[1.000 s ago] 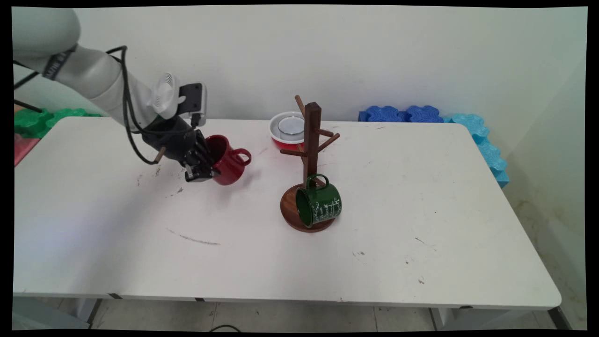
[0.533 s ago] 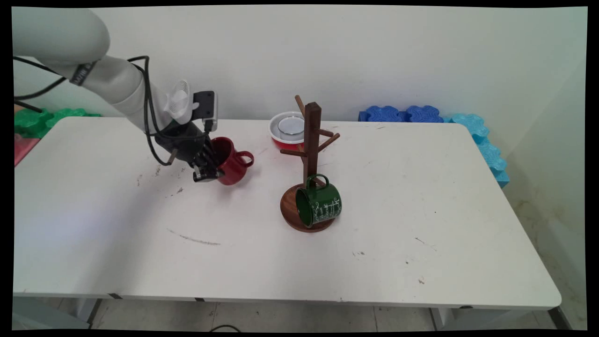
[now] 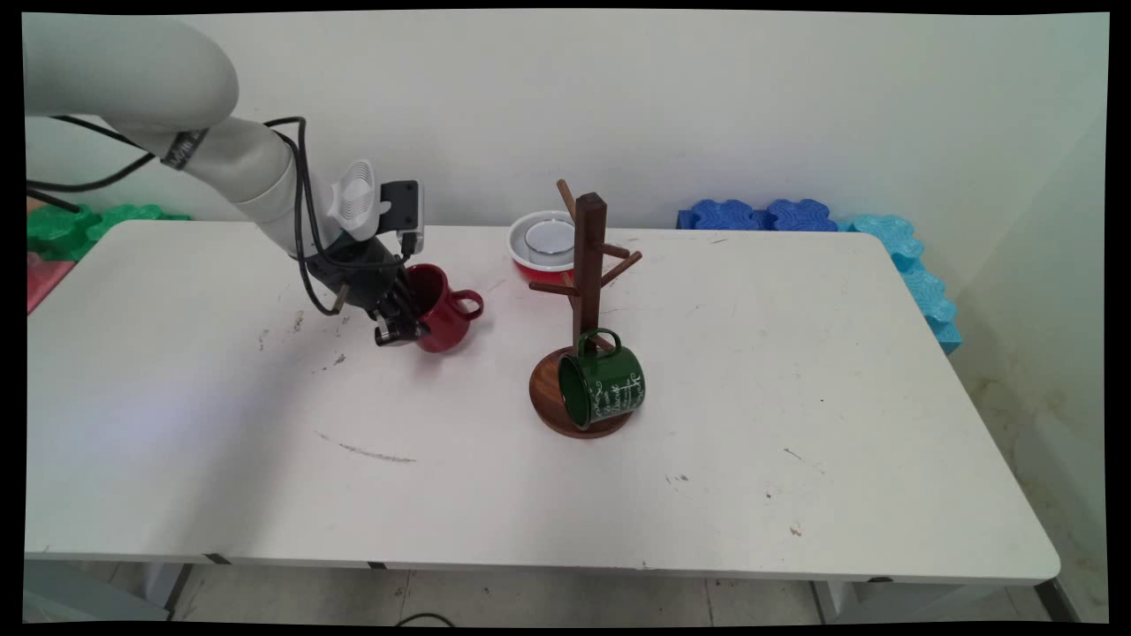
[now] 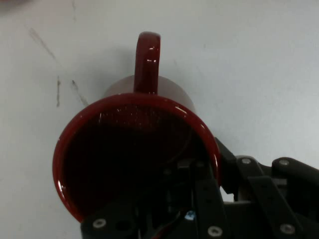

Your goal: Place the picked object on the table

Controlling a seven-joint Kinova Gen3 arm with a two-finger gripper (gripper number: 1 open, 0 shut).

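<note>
Leftmost, the black gripper [image 3: 399, 329] is clamped on the rim of a red mug [image 3: 439, 309], one finger inside the cup and one outside, holding it tilted just above the white table [image 3: 795, 397] with its handle pointing right. Right of it a wooden mug tree [image 3: 587, 291] carries a green mug [image 3: 604, 385] on a low peg above its round base, and a red bowl [image 3: 537, 243] sits behind the tree near the table's far edge.

Bright even light, soft shadows, glare on mug rim [image 4: 149, 99]
</note>
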